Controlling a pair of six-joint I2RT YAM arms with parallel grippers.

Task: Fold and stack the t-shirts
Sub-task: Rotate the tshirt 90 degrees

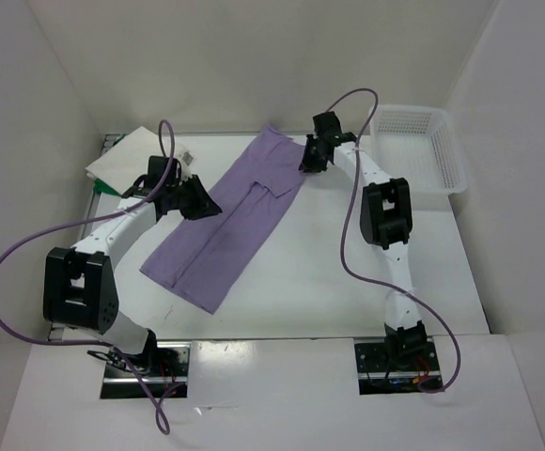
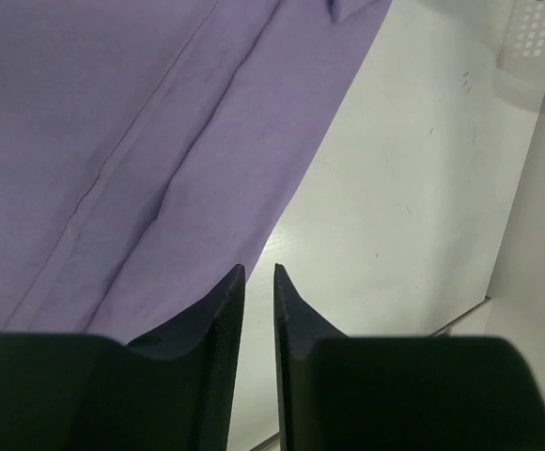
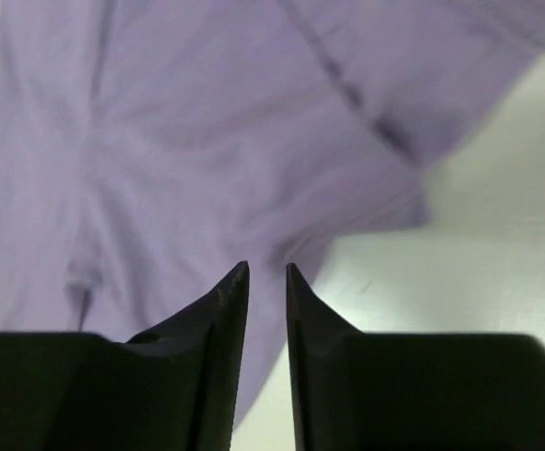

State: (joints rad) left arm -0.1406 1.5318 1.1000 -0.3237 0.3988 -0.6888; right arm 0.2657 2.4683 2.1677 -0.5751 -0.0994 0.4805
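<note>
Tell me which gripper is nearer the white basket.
Right. The right gripper is at the purple shirt's far end, just left of the basket; the left gripper is on the shirt's other side, much farther off.

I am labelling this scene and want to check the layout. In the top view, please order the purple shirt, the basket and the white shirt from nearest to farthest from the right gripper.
From the right gripper:
1. Purple shirt: right beside it, mid-table.
2. Basket: far right corner.
3. White shirt: far left corner, across the table.
</note>
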